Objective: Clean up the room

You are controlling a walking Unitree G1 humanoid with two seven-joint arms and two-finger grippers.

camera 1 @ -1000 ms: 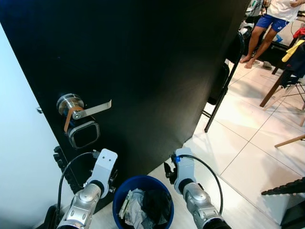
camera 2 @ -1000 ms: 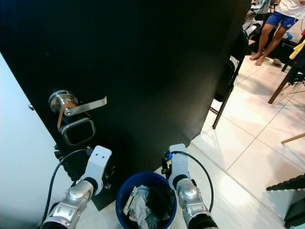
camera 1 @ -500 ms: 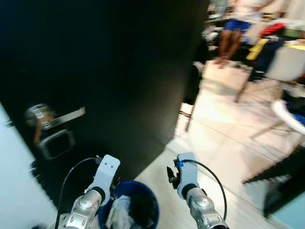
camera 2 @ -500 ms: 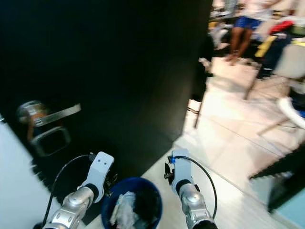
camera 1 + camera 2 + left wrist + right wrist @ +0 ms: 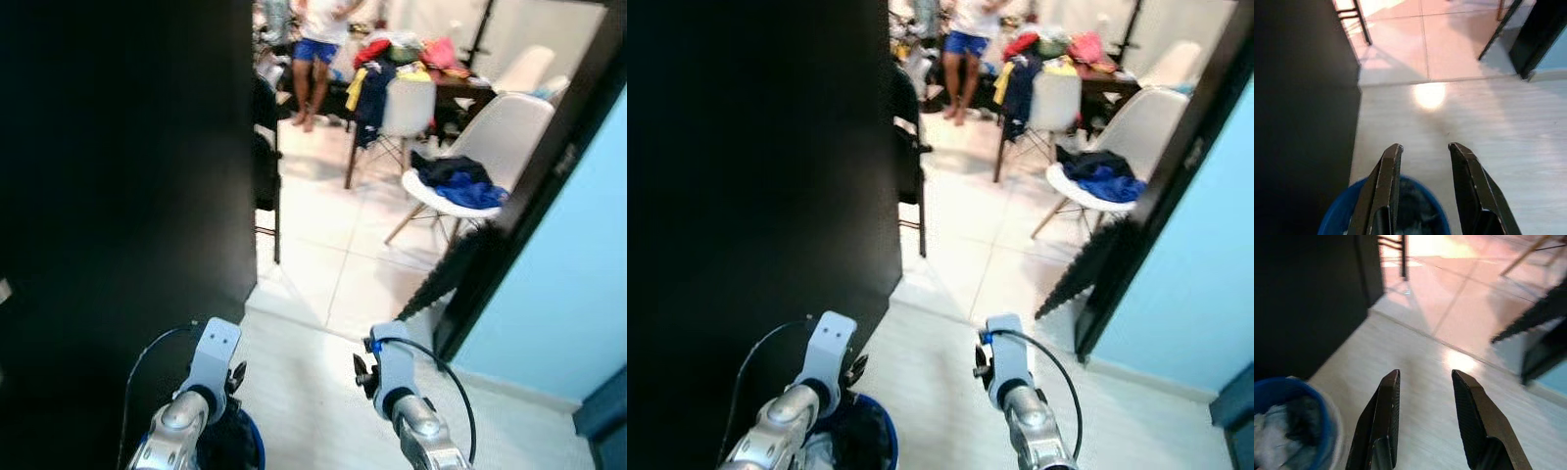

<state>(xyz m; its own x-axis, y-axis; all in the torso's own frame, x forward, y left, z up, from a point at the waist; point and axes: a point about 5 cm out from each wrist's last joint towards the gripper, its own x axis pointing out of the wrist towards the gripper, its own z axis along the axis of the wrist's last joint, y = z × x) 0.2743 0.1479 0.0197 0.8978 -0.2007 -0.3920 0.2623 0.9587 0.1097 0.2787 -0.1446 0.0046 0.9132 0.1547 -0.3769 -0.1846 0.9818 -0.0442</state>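
While the robot faces a doorway past a black door [image 5: 118, 196], both arms are held out low and neither tool grips anything. Left tool [image 5: 1422, 152]: fingers apart, empty, hovering right over the rim of the blue bin [image 5: 1334, 223]. Right tool [image 5: 1422, 379]: fingers apart, empty, over bare floor [image 5: 1415, 440]. The bin sits on the floor low between the arms, beside the left arm and tight against the door; it holds crumpled white and dark clothes [image 5: 1283, 431]. From the right tool the bin is off toward the robot's left, apart from it, so the left arm is the nearer one. Round bin, no long axis to line up with.

Beyond the doorway: tiled room, white chair [image 5: 490, 147] with blue clothes [image 5: 460, 181] on the seat, a table [image 5: 460, 83] piled with clothes, a person [image 5: 318, 39] standing far back. Likely next pickups are there, well away from both tools.
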